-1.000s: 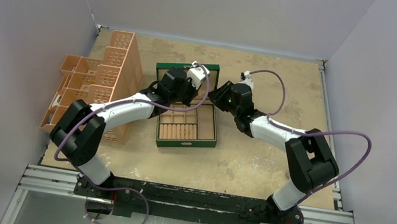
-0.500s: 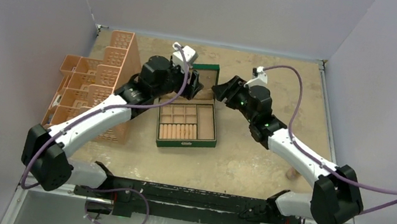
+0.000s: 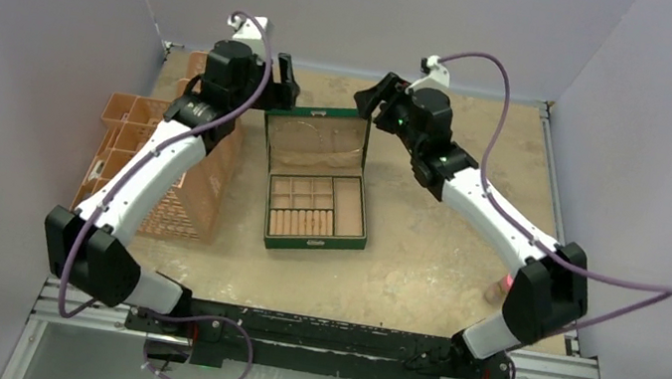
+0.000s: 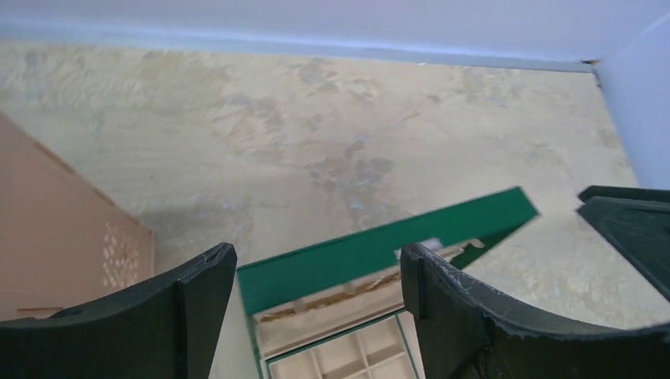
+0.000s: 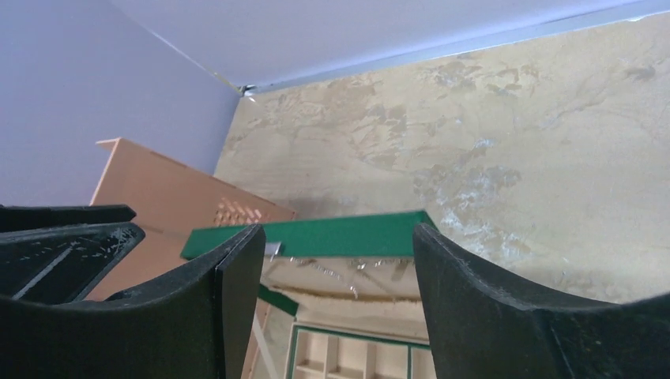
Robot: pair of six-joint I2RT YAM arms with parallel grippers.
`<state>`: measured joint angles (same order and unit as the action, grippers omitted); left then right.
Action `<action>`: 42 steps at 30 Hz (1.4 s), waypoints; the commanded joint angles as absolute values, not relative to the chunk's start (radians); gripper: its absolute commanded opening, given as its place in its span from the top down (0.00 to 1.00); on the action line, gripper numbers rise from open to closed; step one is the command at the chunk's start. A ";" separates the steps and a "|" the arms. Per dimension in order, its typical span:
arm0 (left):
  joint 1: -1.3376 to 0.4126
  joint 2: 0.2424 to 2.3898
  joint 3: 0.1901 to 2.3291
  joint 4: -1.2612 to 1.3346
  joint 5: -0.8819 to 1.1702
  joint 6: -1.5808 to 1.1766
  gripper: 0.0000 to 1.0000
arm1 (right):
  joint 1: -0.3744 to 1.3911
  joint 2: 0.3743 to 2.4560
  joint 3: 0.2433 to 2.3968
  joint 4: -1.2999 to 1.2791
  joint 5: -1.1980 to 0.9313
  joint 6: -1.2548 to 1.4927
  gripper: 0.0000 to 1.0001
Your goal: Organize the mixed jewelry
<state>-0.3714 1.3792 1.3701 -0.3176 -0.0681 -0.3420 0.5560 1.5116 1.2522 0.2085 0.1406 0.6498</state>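
While the green jewelry box [image 3: 352,240] stands open in the middle of the counter [image 3: 436,235], its lid [image 3: 314,139] is tipped up and back, and its tan compartments [image 3: 317,192] are laid bare. What may be fine chains [image 5: 336,270] can be made out against the lid's lining in the right wrist view; otherwise no loose jewelry can be told apart in the compartments from above. A small pinkish thing [image 3: 495,292] lies near the right arm's elbow, too small to be identified. An orange tiered organizer [image 3: 169,139] stands just left of the box.

The left gripper [image 3: 286,73] is held above and beside the lid's far left corner, the right gripper [image 3: 373,95] above its far right corner. Both are spread apart with nothing between the fingers [image 4: 190,300], and in each wrist view the lid's green top edge is framed in the gap, well below the tips.

Such a scene would fit a lid just raised and let go, or a lid about to be taken at its rim. Either way, good handling is judged to rest on the same cares:

- Both arms should be moved evenly, so that the lid is not twisted on its hinge.
- The fingertips should be kept off the rim unless contact is meant, since a knock could drop the lid shut or slide the box.
- The lining and whatever hangs on it should be avoided, as chains are likely to snag.
- The organizer should be given room by the left arm's elbow.
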 commanded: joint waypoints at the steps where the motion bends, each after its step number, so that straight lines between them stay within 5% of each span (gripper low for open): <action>1: -0.289 1.450 1.427 -0.375 0.031 -0.447 0.24 | 0.549 1.610 1.386 0.132 0.176 0.647 0.31; 15: -0.263 1.469 1.369 -0.431 0.108 -0.354 0.29 | 0.549 1.644 1.310 0.084 0.040 0.607 0.47; 23: -0.235 1.357 1.338 -0.439 0.309 -0.339 0.29 | 0.549 1.489 1.125 0.064 -0.025 0.592 0.51; 42: -0.235 1.100 1.112 -0.600 0.424 -0.390 0.31 | 0.549 1.052 0.724 -0.049 -0.211 0.657 0.53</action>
<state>-0.2367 1.1259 1.1553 -0.5621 0.3962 -0.3527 0.5552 1.1244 0.7712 0.0216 -0.1577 0.6468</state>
